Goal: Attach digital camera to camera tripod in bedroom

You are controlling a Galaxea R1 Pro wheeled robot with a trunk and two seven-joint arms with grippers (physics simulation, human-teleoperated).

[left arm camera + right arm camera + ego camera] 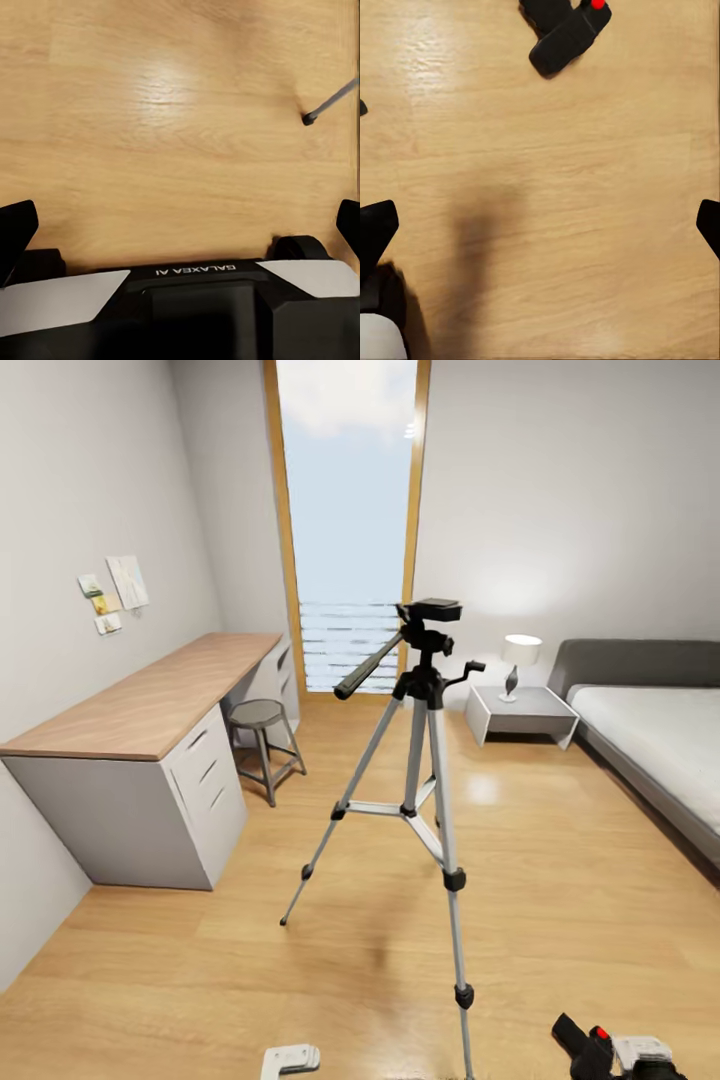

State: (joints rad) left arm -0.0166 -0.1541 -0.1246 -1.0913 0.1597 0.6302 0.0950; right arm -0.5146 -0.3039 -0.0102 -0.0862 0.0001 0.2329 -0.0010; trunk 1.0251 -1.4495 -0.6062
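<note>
The camera tripod [425, 760] stands upright on the wood floor in the middle of the bedroom, its black head [430, 615] bare and its pan handle pointing left. One tripod foot [307, 118] appears in the left wrist view. The digital camera [588, 1047], black with a red button, seems to lie on the floor right of the tripod's near leg. It also sits in the right wrist view as the camera [566, 34], well apart from the fingers. My right gripper [540, 225] hangs open over bare floor. My left gripper [180, 225] is open too, holding nothing.
A long wooden desk [150, 705] with white drawers runs along the left wall, with a round stool [260, 715] beside it. A nightstand [520, 715] with a lamp and a bed [660, 740] stand at the right. A tall window [348, 520] is behind the tripod.
</note>
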